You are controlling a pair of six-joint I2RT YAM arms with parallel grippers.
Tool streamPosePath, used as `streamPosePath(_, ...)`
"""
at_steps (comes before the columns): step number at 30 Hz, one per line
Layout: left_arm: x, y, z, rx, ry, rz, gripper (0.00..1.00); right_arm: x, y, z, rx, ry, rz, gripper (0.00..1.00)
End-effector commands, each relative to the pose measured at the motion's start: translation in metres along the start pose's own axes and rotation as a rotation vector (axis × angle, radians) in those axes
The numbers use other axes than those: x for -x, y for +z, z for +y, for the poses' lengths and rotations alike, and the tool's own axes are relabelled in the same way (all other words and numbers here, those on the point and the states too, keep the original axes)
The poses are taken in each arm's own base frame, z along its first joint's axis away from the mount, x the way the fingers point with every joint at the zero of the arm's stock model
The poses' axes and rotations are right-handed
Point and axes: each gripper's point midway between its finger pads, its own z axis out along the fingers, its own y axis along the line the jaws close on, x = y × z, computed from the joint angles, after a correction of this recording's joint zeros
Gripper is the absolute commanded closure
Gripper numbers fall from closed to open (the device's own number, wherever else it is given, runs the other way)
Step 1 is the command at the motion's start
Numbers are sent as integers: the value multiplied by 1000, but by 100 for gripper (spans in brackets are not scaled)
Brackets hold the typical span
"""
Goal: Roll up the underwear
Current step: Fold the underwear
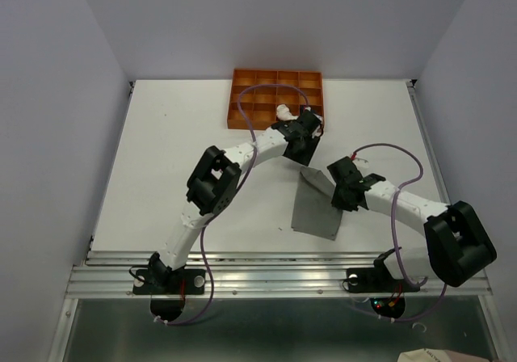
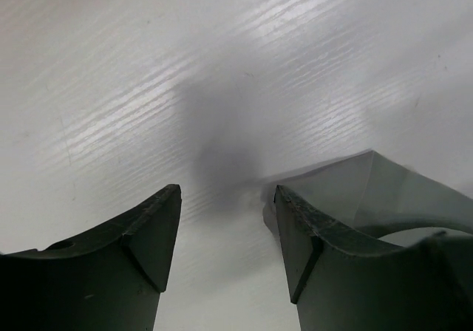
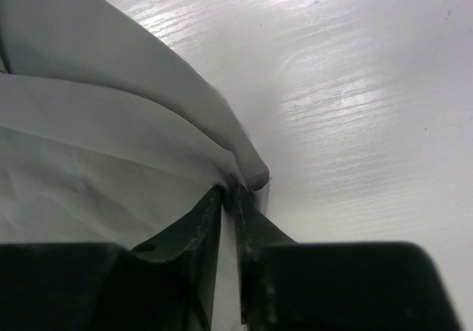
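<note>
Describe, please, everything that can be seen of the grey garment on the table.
The grey garment is plain, thin, soft-looking cloth with no visible print or trim. It lies mostly flat on the white table, right of centre, roughly rectangular, with its far edge lifted into a fold. The right claw pinches that fold between nearly closed fingers. The left claw stands open beside the far corner, with no cloth between its fingers; whether it touches the cloth cannot be told.
</note>
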Motion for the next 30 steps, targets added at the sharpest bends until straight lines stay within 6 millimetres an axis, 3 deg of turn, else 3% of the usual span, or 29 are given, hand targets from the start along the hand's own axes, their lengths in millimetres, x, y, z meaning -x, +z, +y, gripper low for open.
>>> streamPosePath(1,45,-35,0,7,-26,-109,35,19,-4,1,-20,48,-61,75)
streamPosePath(7,79,-85,16,13,-115,-240,33,59,-42,31,151,-15,-171,47)
streamPosePath(9,90,-107,23,11,-150,-280,32,68,-58,38,218,-54,-210,31)
streamPosePath(12,80,-117,35,31,-208,-283,28,73,-78,55,351,-92,-243,8)
streamPosePath(13,66,-123,38,31,-219,-268,27,72,-83,62,401,-109,-246,0)
streamPosePath(14,63,-128,34,3,-242,-276,27,70,-94,78,508,-132,-243,0)
streamPosePath(15,60,-147,34,-18,-269,-302,27,70,-99,85,549,-135,-246,0)
streamPosePath(16,25,-132,38,-5,-282,-233,27,73,-102,89,574,-134,-257,0)
streamPosePath(17,19,-136,32,-49,-303,-244,27,79,-105,93,590,-139,-285,0)
streamPosePath(18,13,-156,28,-89,-352,-271,29,81,-104,95,591,-151,-293,0)
streamPosePath(19,-25,-142,30,-88,-361,-204,32,85,-104,97,595,-157,-308,0)
streamPosePath(21,-38,-158,11,-186,-380,-221,34,93,-100,97,563,-172,-333,0)
streamPosePath(22,-62,-152,5,-203,-375,-174,34,93,-89,98,532,-181,-311,0)
streamPosePath(25,-82,-155,-27,-279,-336,-154,41,96,-69,106,481,-181,-264,0)
streamPosePath(26,-85,-154,-37,-307,-319,-150,44,96,-63,109,472,-177,-249,0)
streamPosePath(28,-94,-147,-60,-350,-273,-122,62,96,-47,117,445,-153,-205,1)
streamPosePath(29,-93,-147,-72,-389,-251,-123,77,96,-43,121,441,-144,-189,2)
streamPosePath(30,-97,-138,-77,-384,-236,-105,84,96,-38,123,435,-146,-180,5)
